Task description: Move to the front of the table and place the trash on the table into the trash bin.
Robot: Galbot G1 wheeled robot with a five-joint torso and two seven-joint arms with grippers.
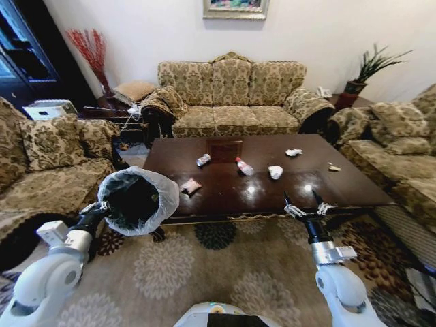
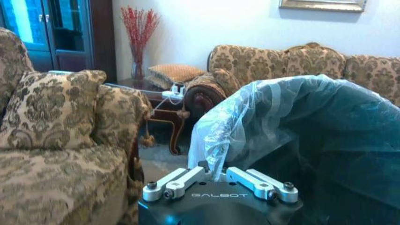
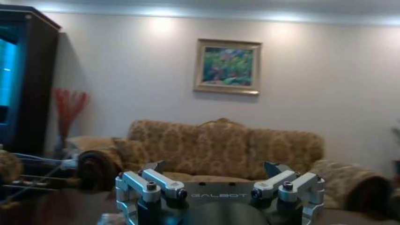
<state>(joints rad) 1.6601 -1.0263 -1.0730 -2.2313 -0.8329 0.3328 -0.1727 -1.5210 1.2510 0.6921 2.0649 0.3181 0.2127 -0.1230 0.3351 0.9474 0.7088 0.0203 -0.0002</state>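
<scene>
The dark brown table [image 1: 225, 194] stands just ahead of me. On it lie the trash: a clear bottle [image 1: 203, 160], a red-capped bottle [image 1: 244, 167], two white paper wads [image 1: 275, 172] [image 1: 293, 152], a pinkish wrapper [image 1: 191, 185] and a yellowish scrap [image 1: 333, 167]. My left gripper [image 1: 103, 208] is shut on the rim of the trash bin [image 1: 136, 201], holding it tilted off the table's front left corner. The left wrist view has the left gripper [image 2: 217, 174] pinching the bag-lined trash bin [image 2: 312, 140]. My right gripper [image 1: 300, 198] hovers open at the table's front edge, and the right wrist view shows the right gripper [image 3: 216, 168] with nothing in it.
Patterned sofas stand behind the table [image 1: 231, 95], to the left [image 1: 48, 157] and to the right [image 1: 402, 143]. A patterned rug [image 1: 218, 266] lies underfoot. A side table with cables [image 2: 166, 96] sits in the back left corner.
</scene>
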